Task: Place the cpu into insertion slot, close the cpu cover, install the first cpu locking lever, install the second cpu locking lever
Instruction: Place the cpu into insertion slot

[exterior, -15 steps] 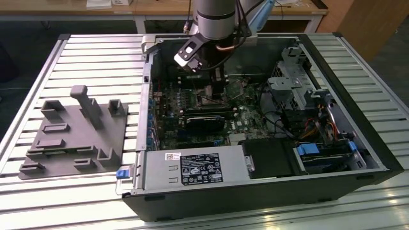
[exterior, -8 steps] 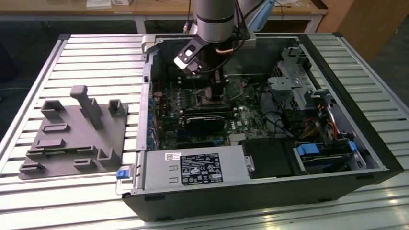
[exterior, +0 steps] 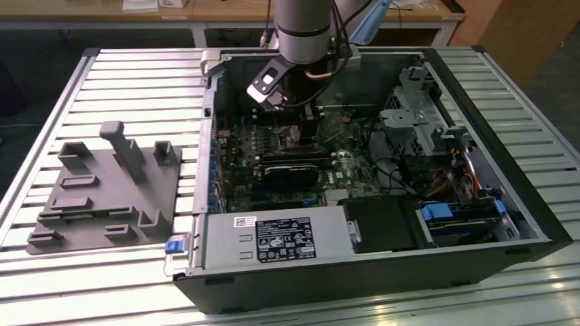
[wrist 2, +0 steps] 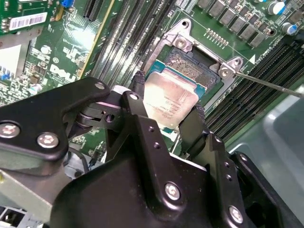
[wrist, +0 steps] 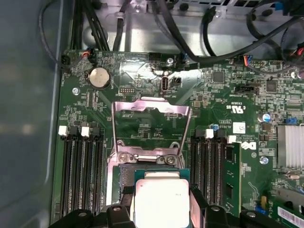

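Dull silver-grey metal cpu (wrist: pixel 160 203)

Lab workshop, slatted metal bench (exterior: pixel 136 81), opened computer case (exterior: pixel 363 278)

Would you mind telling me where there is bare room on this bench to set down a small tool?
Bare slats of the table lie behind the grey fixture, and along the exterior view's right of the computer case. Crowded: inside the case, where the gripper holds the cpu over the insertion slot.
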You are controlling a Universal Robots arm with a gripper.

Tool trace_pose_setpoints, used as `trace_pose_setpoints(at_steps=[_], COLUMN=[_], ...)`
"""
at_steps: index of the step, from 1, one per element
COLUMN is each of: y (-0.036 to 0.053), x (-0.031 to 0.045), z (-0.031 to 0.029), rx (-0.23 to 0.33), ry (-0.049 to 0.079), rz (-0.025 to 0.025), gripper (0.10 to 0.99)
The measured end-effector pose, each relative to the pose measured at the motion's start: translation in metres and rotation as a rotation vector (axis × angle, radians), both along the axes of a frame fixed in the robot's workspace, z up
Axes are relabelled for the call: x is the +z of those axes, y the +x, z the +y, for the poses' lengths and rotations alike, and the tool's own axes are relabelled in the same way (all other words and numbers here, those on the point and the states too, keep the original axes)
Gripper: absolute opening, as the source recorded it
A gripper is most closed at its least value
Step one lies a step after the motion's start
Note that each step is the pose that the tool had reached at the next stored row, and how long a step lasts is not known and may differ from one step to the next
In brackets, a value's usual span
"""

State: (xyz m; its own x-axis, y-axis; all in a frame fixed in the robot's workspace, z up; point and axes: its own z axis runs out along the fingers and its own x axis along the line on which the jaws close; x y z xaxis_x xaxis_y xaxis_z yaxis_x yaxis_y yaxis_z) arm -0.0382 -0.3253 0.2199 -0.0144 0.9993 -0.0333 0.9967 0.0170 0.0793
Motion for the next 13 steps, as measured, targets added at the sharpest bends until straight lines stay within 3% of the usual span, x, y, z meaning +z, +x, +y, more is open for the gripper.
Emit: trace_pose_setpoints(at_steps=[13], y=[-0.0028], x=[-0.0107], z=[0.007], rx=[-0.002], ry=[0.0], rz=[-0.0001], gripper=[0.541])
